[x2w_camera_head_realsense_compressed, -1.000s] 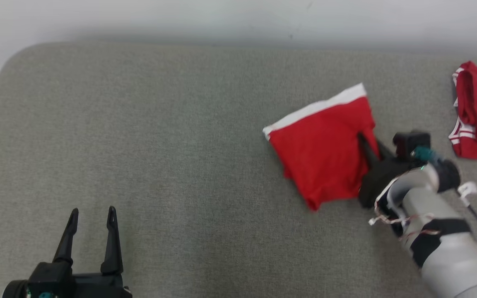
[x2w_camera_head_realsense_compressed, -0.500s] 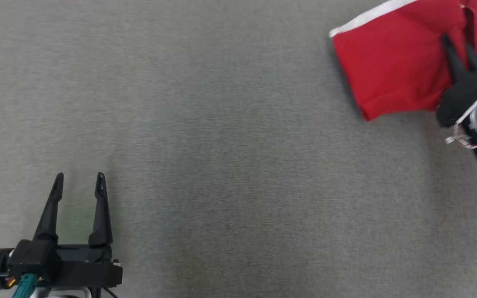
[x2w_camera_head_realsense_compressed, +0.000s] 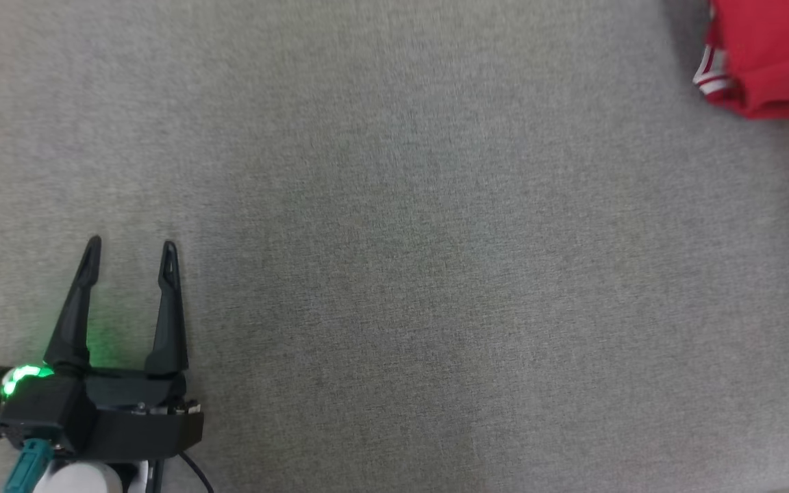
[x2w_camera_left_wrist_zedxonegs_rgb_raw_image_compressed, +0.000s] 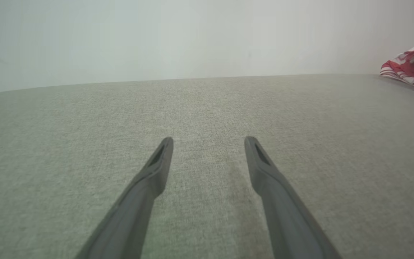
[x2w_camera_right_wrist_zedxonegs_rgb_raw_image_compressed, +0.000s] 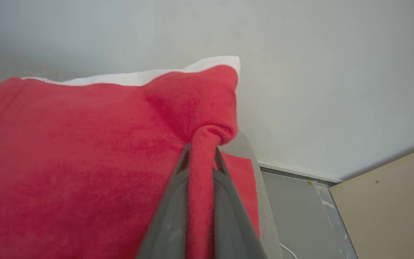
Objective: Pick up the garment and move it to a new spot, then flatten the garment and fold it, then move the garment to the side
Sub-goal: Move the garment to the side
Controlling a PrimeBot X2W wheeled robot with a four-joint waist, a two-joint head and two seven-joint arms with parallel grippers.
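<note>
Clamping a ridge of the folded red garment [x2w_camera_right_wrist_zedxonegs_rgb_raw_image_compressed: 84, 162], the right gripper [x2w_camera_right_wrist_zedxonegs_rgb_raw_image_compressed: 201, 151] holds it at the grey table's [x2w_camera_head_realsense_compressed: 394, 205] corner. The left gripper [x2w_camera_head_realsense_compressed: 131, 243] sits spread and empty over that table. Folding looks done; setting it aside is left.

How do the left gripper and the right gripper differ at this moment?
The left gripper stands open; the right gripper is shut. The left gripper holds nothing above the grey surface; the right gripper pinches a fold of the red garment. Both have two long dark fingers.
</note>
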